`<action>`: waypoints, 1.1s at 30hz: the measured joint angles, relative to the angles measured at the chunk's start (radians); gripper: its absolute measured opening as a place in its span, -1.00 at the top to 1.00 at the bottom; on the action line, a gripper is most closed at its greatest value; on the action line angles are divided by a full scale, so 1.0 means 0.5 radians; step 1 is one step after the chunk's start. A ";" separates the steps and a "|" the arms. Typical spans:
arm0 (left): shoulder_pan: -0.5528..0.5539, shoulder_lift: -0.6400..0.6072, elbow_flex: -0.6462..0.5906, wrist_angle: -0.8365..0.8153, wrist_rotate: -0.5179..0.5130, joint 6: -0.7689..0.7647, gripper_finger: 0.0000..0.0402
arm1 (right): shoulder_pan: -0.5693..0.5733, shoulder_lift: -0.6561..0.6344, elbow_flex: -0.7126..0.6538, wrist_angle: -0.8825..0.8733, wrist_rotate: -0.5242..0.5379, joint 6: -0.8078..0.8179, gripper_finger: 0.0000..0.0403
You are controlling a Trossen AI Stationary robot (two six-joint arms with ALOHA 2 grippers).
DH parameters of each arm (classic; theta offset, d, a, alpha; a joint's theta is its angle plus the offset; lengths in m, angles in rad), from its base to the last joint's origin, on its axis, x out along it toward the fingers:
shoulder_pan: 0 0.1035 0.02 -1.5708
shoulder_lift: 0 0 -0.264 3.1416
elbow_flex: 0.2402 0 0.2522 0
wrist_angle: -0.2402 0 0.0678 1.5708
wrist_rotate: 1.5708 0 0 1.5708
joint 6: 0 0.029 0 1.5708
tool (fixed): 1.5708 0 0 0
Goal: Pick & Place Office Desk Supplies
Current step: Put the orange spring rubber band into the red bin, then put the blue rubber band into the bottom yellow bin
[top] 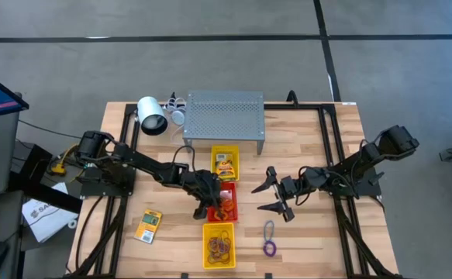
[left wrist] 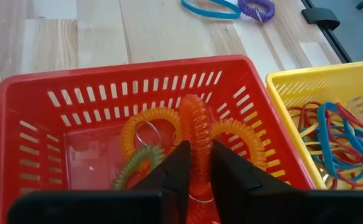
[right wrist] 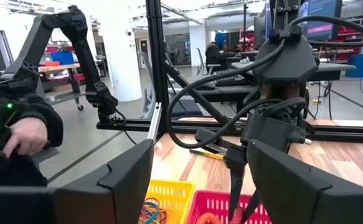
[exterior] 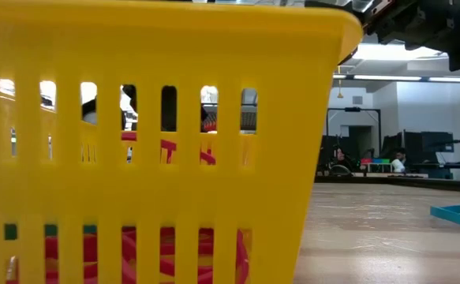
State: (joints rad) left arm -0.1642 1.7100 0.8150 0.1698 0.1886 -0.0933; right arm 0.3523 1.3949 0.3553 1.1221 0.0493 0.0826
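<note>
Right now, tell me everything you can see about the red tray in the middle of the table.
The red tray is a rectangular basket of glossy plastic with slotted walls and a smooth floor. It sits upright on the wooden table, in a row between two yellow trays. Inside lie orange coil rings and a green one. The left gripper hangs over it, its fingers on either side of an upright orange coil whose lower end is in the tray.
</note>
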 joint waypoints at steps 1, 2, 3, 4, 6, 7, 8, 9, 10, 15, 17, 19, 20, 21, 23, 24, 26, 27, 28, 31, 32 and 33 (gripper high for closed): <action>0.001 0.000 0.000 -0.004 0.000 -0.001 0.73 | 0.000 0.000 0.000 0.000 -0.001 0.000 -0.27; 0.005 0.000 0.000 -0.006 0.000 -0.001 0.69 | 0.000 0.000 0.000 0.001 -0.001 0.000 -0.27; 0.009 0.000 0.000 -0.006 0.000 -0.001 0.66 | 0.000 0.000 0.000 0.000 -0.001 -0.001 -0.27; 0.014 0.000 0.000 -0.008 0.000 -0.001 0.63 | 0.000 0.000 0.000 0.000 -0.001 -0.001 -0.27; 0.018 0.000 0.000 -0.023 -0.001 -0.001 0.57 | 0.000 0.000 0.000 0.000 0.000 -0.001 -0.27; 0.023 0.000 0.000 -0.028 -0.001 0.001 0.54 | 0.000 0.000 0.000 -0.001 0.000 -0.001 -0.27; 0.030 0.000 -0.001 -0.028 -0.001 0.007 0.51 | 0.000 0.000 0.000 -0.001 -0.001 -0.001 -0.27; 0.034 0.000 -0.001 -0.026 -0.001 0.008 0.48 | 0.000 0.000 0.000 -0.002 -0.001 -0.001 -0.27; 0.042 -0.002 -0.001 -0.026 -0.001 0.009 0.45 | 0.000 0.000 0.000 -0.005 -0.001 -0.002 -0.27; 0.095 -0.003 -0.001 -0.018 -0.001 0.012 0.33 | 0.000 0.000 0.000 -0.005 -0.001 -0.006 -0.27; 0.113 -0.021 -0.001 -0.025 -0.002 0.012 0.29 | 0.000 0.000 0.000 -0.005 -0.001 -0.006 -0.27; 0.126 -0.064 -0.002 -0.017 -0.001 0.013 0.26 | 0.000 0.000 0.000 -0.006 0.000 -0.006 -0.27; 0.132 -0.096 -0.001 -0.033 -0.001 0.014 0.25 | 0.000 0.000 0.000 -0.009 0.000 -0.006 -0.27; 0.136 -0.139 -0.004 -0.057 -0.002 0.013 0.24 | 0.000 0.000 0.000 -0.011 -0.001 -0.006 -0.27; 0.138 -0.235 -0.003 -0.041 -0.002 0.017 0.23 | 0.000 0.000 0.000 -0.014 -0.001 -0.006 -0.27; 0.138 -0.287 -0.003 -0.036 -0.002 0.019 0.22 | 0.000 0.000 0.000 -0.014 0.000 -0.006 -0.27; 0.137 -0.406 -0.003 -0.045 -0.001 0.020 0.22 | -0.001 0.000 0.000 -0.012 0.002 -0.006 -0.27; 0.137 -0.462 -0.002 -0.033 -0.001 0.021 0.22 | -0.001 0.000 0.000 -0.002 0.002 -0.006 -0.27; 0.135 -0.531 -0.006 -0.059 -0.001 0.022 0.22 | -0.001 0.000 0.000 0.023 0.003 -0.006 -0.27; 0.134 -0.743 -0.047 -0.066 0.000 0.048 0.23 | -0.001 -0.004 0.000 0.088 0.006 -0.006 -0.27; 0.134 -0.818 -0.072 -0.072 -0.001 0.070 0.24 | -0.001 -0.004 0.000 0.091 0.006 -0.008 -0.27; 0.134 -0.894 -0.094 -0.070 -0.002 0.083 0.24 | -0.005 -0.004 0.000 0.092 0.006 -0.008 -0.27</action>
State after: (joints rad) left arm -0.0975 1.2629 0.7679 0.1348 0.1879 -0.0519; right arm 0.3498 1.3930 0.3553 1.1679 0.0521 0.0787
